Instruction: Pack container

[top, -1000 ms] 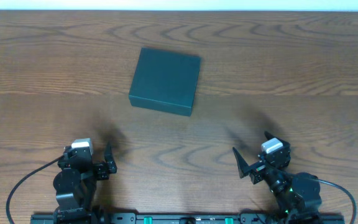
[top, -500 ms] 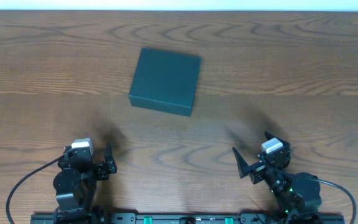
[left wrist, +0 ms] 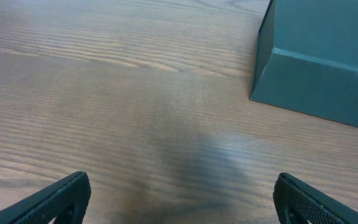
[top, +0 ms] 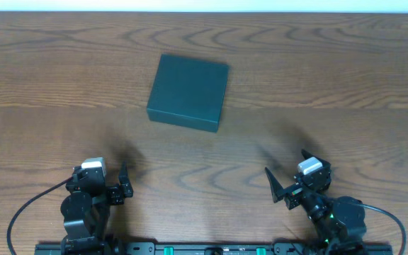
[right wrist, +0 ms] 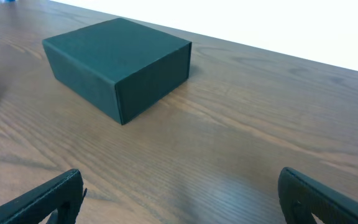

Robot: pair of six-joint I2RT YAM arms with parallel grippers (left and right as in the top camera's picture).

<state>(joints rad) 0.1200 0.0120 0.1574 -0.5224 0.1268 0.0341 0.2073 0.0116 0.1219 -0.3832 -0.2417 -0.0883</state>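
The container (top: 188,92) is a flat, square, dark teal-green box with its plain lid on, lying on the wooden table a little left of the middle. It also shows at the upper right of the left wrist view (left wrist: 319,59) and at the upper left of the right wrist view (right wrist: 118,65). My left gripper (top: 112,185) is open and empty near the front edge, well short of the box; its fingertips frame bare wood (left wrist: 180,199). My right gripper (top: 289,185) is open and empty at the front right (right wrist: 182,199).
The wooden table (top: 346,85) runs to a white strip along the far edge. A black rail (top: 211,248) with both arm bases lies along the front edge. Cables loop out from each base.
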